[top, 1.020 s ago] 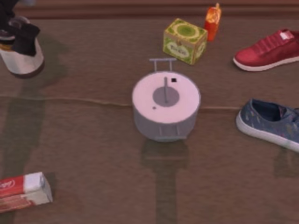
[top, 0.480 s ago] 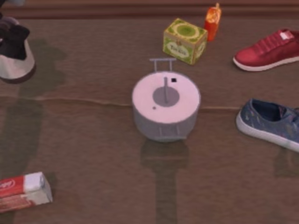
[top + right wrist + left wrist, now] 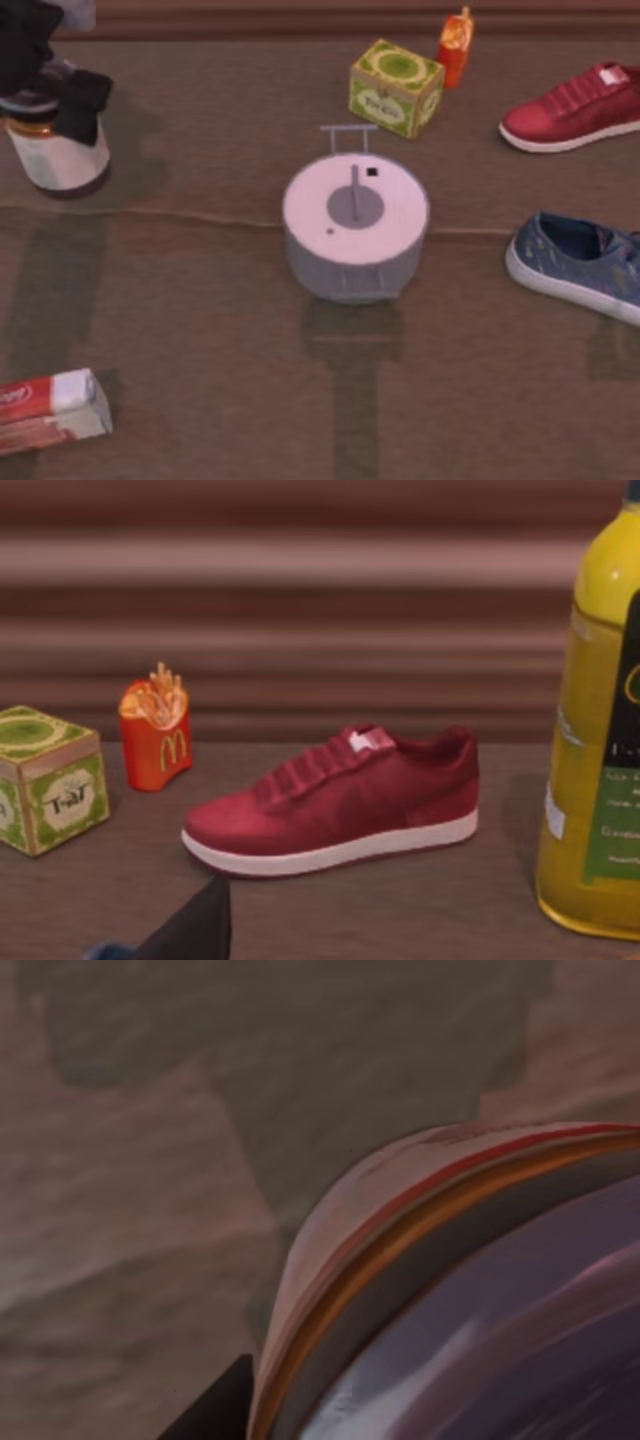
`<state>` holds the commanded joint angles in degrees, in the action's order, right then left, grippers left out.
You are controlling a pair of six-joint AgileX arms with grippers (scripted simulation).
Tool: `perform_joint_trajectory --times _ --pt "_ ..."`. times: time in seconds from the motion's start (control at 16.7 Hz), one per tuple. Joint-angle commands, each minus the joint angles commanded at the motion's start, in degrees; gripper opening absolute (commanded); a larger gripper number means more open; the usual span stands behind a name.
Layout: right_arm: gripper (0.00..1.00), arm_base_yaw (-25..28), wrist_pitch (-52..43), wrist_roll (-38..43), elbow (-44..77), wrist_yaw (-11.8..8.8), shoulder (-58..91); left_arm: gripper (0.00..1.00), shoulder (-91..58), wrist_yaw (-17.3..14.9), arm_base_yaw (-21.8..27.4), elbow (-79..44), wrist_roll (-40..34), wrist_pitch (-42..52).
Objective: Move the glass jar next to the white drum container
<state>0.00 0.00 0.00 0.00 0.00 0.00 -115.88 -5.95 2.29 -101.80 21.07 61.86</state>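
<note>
The glass jar (image 3: 62, 158) sits at the table's far left, well apart from the white drum container (image 3: 355, 228), with the left gripper (image 3: 55, 95) clamped around its lid.

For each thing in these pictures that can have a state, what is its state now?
glass jar: upright, lid on, gripped at the top, far left of the table.
left end effector: closed on the jar's lid.
white drum container: upright at the table's centre, apart from the jar.
green-yellow box: closed, upright.
fries carton: upright.
red shoe: on its sole.
yellow bottle: standing.
</note>
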Motion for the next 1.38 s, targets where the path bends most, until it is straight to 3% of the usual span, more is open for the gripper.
perform_joint_trajectory --times 0.42,0.6,1.08,1.38 --pt "1.00 0.0 0.0 0.0 0.0 0.0 0.0 0.00 5.1 7.7 11.4 12.3 -27.2 -9.0" --pt "1.00 0.0 0.0 0.0 0.0 0.0 0.0 0.00 6.8 10.4 15.1 16.7 -35.6 -11.9" --pt "1.00 0.0 0.0 0.0 0.0 0.0 0.0 0.00 7.0 11.4 16.4 18.6 -38.5 -13.2" --pt "1.00 0.0 0.0 0.0 0.0 0.0 0.0 0.00 3.9 11.3 16.2 21.7 -38.2 -19.5"
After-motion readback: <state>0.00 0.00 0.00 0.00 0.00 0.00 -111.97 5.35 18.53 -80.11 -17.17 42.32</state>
